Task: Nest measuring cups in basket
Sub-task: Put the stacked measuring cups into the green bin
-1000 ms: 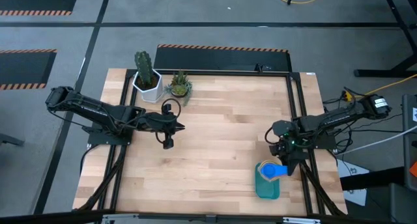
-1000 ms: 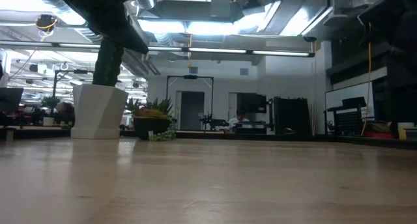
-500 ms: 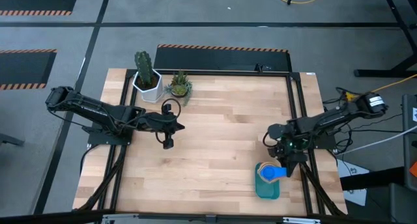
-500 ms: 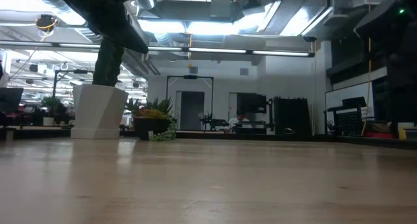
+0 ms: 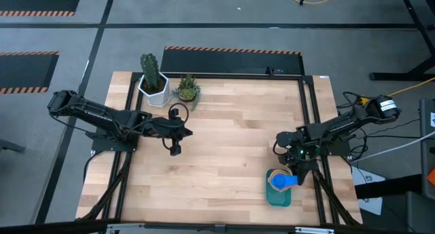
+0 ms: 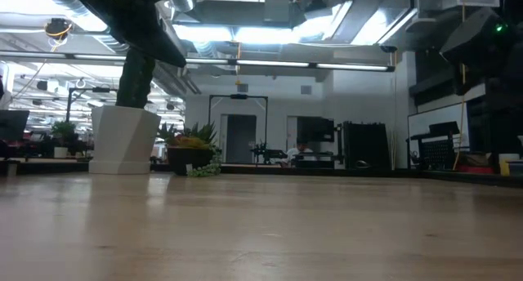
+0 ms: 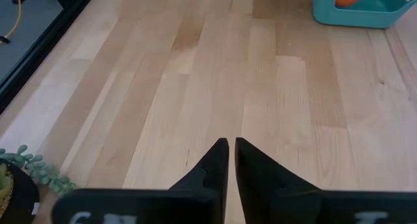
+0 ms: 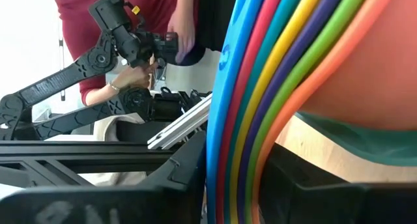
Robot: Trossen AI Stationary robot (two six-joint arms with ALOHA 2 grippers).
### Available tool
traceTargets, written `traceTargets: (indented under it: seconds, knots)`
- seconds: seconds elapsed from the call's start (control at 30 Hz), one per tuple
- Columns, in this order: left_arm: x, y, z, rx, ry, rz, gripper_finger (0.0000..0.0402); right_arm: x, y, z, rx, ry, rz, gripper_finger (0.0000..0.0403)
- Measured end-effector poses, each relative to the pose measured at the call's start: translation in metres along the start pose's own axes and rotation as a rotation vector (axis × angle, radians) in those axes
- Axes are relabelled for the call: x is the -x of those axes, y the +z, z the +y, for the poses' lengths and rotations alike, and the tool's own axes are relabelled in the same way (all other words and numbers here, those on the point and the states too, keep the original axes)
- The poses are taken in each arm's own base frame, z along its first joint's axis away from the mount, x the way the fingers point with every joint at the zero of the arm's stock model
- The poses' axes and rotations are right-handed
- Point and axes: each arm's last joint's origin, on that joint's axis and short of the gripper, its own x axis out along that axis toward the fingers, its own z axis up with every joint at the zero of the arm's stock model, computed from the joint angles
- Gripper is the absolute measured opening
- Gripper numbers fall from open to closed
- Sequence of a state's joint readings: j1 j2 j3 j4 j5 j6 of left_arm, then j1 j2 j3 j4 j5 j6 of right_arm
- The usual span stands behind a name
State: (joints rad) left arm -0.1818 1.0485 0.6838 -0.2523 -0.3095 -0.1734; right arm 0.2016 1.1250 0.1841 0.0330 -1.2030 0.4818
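Found the basket (image 5: pixel 278 196) closest, at five o'clock on the worktop (image 5: pixel 224 139), right by the near edge. Teal, with round corners. Saw the measuring cups (image 5: pixel 280 181) stacked one inside the other in it, orange on the outside and a light blue handle poking out toward three o'clock. Counted many bright rims from the right wrist view, packed side by side: blue, red, yellow, purple, green and orange.

Spotted the right gripper (image 5: pixel 297 169) just behind the basket, at four o'clock, tipped down over the stack. Jaws clamped on the measuring cups, with a dark finger on each side of the rims. Saw teal from the basket under the orange cup there too.

Next, farther in, found the left gripper (image 5: pixel 175 149) at nine o'clock, about halfway between the middle and the edge. Hung over bare wood, well apart from the basket. Jaws together, with only a thin crack between the tips, and nothing in them.

Then, at eleven o'clock by the far edge, saw a white pot (image 5: pixel 154 90) with a tall green cactus (image 5: pixel 149 69) in it. Found a small plant (image 5: pixel 187 91) just beside it.

Past the worktop, in the right wrist view, saw a person (image 8: pixel 85 28) in a red top, hands on another dark arm.
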Motion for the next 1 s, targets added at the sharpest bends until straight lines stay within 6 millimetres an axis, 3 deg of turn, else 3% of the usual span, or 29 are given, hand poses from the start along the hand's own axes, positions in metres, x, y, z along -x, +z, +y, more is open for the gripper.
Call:
traceTargets:
  seconds: [0.33, 1.0]
  knots:
    - [0.0000, 0.0000, 0.0001, 0.000, 0.000, 0.000, 0.0032, 0.0000, 0.0001, -0.0004, -0.007, -0.013, -0.006, 0.0107]
    - [0.0000, 0.0000, 0.0000, 0.000, 0.000, 0.000, 0.0002, 0.0001, 0.0001, -0.0004, -0.013, -0.013, -0.006, 0.0107]
